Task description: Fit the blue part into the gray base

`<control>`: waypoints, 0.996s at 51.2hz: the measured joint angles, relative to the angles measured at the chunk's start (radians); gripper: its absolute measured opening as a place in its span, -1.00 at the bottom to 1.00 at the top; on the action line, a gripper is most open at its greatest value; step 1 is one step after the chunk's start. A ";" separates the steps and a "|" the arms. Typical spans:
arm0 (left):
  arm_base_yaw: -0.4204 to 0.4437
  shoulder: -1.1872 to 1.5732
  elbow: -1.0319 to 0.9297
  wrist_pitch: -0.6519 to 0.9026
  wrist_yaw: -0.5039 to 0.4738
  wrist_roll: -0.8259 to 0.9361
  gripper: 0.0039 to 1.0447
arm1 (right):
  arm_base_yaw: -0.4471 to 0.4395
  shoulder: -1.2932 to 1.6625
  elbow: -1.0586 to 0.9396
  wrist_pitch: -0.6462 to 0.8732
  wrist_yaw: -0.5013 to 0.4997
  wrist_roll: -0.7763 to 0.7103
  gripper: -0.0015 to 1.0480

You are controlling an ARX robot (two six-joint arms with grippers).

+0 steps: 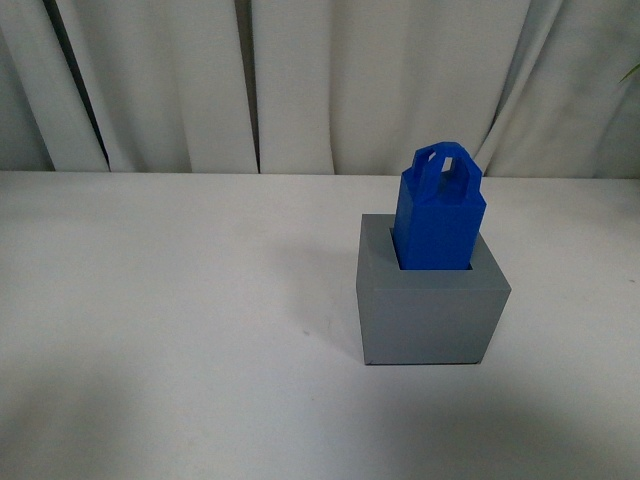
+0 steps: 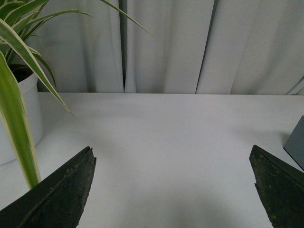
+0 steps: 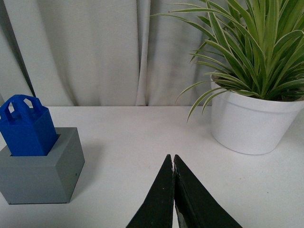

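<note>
The blue part (image 1: 440,215) stands upright in the square recess of the gray base (image 1: 430,315) on the white table, its loop handle on top. The right wrist view shows the same: the blue part (image 3: 26,128) sits in the gray base (image 3: 40,173). My right gripper (image 3: 173,159) is shut and empty over bare table, apart from the base. My left gripper (image 2: 173,156) is open and empty over bare table; a corner of the gray base (image 2: 297,142) shows at that view's edge. Neither gripper appears in the front view.
A white pot with a striped-leaf plant (image 3: 249,118) stands on the table beyond my right gripper. Another potted plant (image 2: 19,109) stands close by my left gripper. White curtains (image 1: 300,80) hang behind the table.
</note>
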 joint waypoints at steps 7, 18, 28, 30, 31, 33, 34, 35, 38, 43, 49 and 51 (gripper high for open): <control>0.000 0.000 0.000 0.000 0.000 0.000 0.89 | 0.000 -0.058 0.002 -0.064 0.000 0.001 -0.96; 0.000 0.000 0.000 0.000 0.000 0.000 0.89 | 0.000 -0.189 0.001 -0.195 -0.001 0.000 -0.96; 0.000 0.000 0.000 0.000 0.000 0.000 0.89 | 0.000 -0.190 0.001 -0.196 -0.001 0.000 -0.49; 0.000 0.000 0.000 0.000 0.000 0.000 0.89 | 0.000 -0.190 0.001 -0.196 -0.001 0.000 -0.32; 0.000 0.000 0.000 0.000 0.000 0.000 0.89 | 0.000 -0.190 0.001 -0.196 -0.001 0.000 -0.22; 0.000 0.000 0.000 0.000 0.000 0.000 0.89 | 0.000 -0.190 0.001 -0.196 -0.001 0.000 -0.11; 0.000 0.000 0.000 0.000 0.000 0.000 0.89 | 0.000 -0.190 0.001 -0.196 -0.001 0.000 -0.05; 0.000 0.000 0.000 0.000 0.000 0.000 0.89 | 0.000 -0.190 0.001 -0.196 -0.001 0.000 0.02; 0.000 0.000 0.000 0.000 0.000 0.000 0.89 | 0.000 -0.190 0.001 -0.196 -0.001 0.000 0.19; 0.000 0.000 0.000 0.000 0.000 0.000 0.89 | 0.000 -0.190 0.001 -0.196 -0.001 0.000 0.56; 0.000 0.000 0.000 0.000 0.000 0.000 0.89 | 0.000 -0.190 0.001 -0.196 -0.001 0.001 0.89; 0.000 0.000 0.000 0.000 0.000 0.000 0.89 | 0.000 -0.190 0.001 -0.196 -0.001 0.002 0.88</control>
